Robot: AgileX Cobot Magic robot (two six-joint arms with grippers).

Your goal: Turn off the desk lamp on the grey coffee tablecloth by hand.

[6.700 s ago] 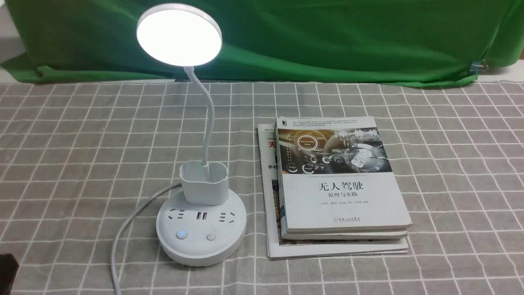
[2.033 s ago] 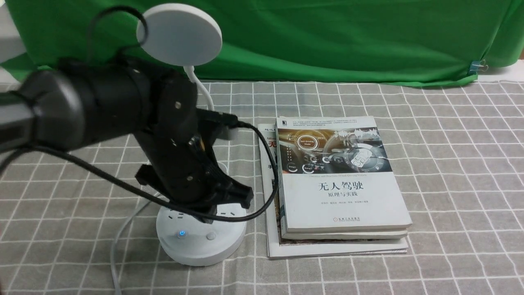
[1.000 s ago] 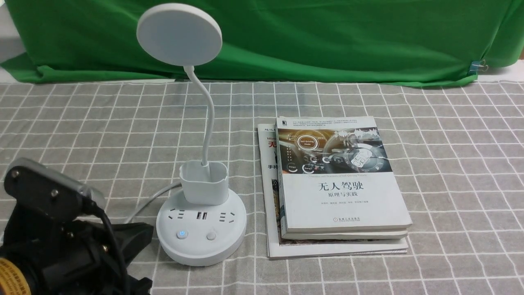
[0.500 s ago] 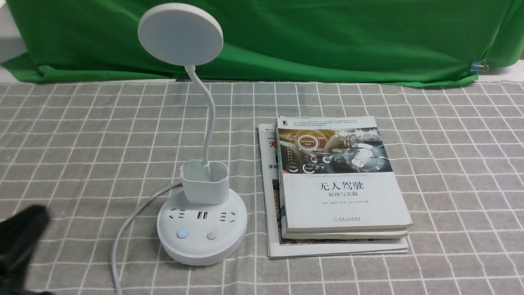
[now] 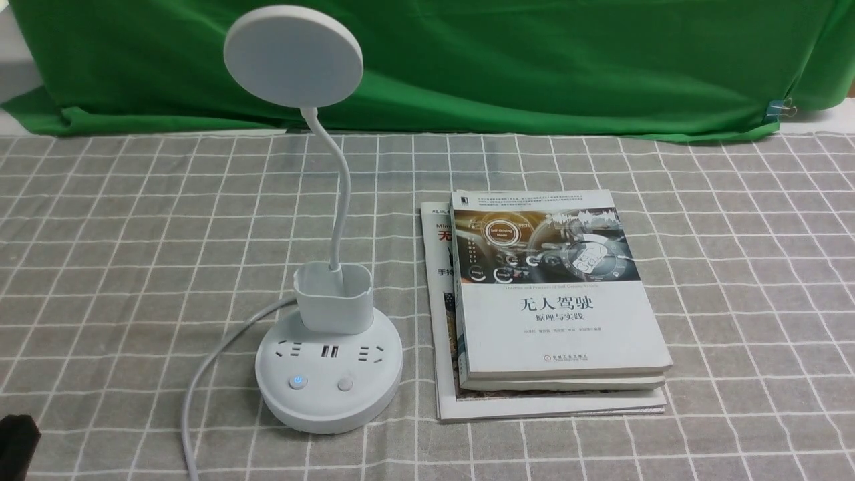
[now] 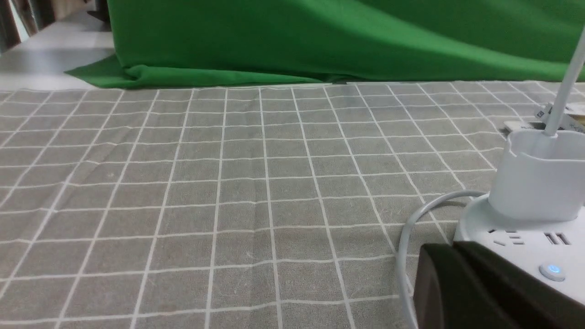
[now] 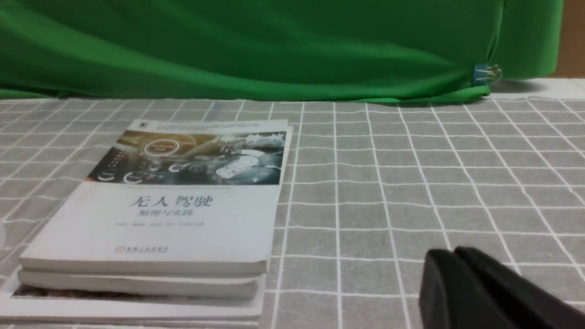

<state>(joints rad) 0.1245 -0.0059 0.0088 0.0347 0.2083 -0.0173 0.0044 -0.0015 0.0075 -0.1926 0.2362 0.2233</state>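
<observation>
**Lamp dark, both claws clenched and clear of it**

Left claw point(image 6: 452, 256) low at the near left corner of the grey cloth point(image 5: 133, 234), only a dark corner of it showing in the front view. Fingers pressed together in the wrist view, nothing between them. Touching nothing.

Lamp point(image 5: 330, 374) ahead and to the right of the left claw, near but apart from it, standing upright on the cloth. Round base nearest that claw, with sockets on top and two buttons at its front edge. Button point(image 5: 297, 382) on the claw's side glowing blue; the other one plain. Small cup point(image 5: 332, 306) at the back of the base, with the thin neck rising out of it. Disc head point(image 5: 294, 55) high above and beyond the left claw, facing the camera, matt grey-white, not glowing.

White cord point(image 5: 200, 374) curving from the back of the base toward the near edge, passing between the left claw and the base.

Right claw point(image 7: 454, 260) seen only in its own wrist view, fingers shut against each other, empty, low over the cloth. Stack of books point(image 5: 554, 321) ahead and to the left of it, just beside the lamp base, between the two claws.

Green cloth point(image 5: 534, 60) draped well beyond both claws, along the far edge of the grey one.
</observation>
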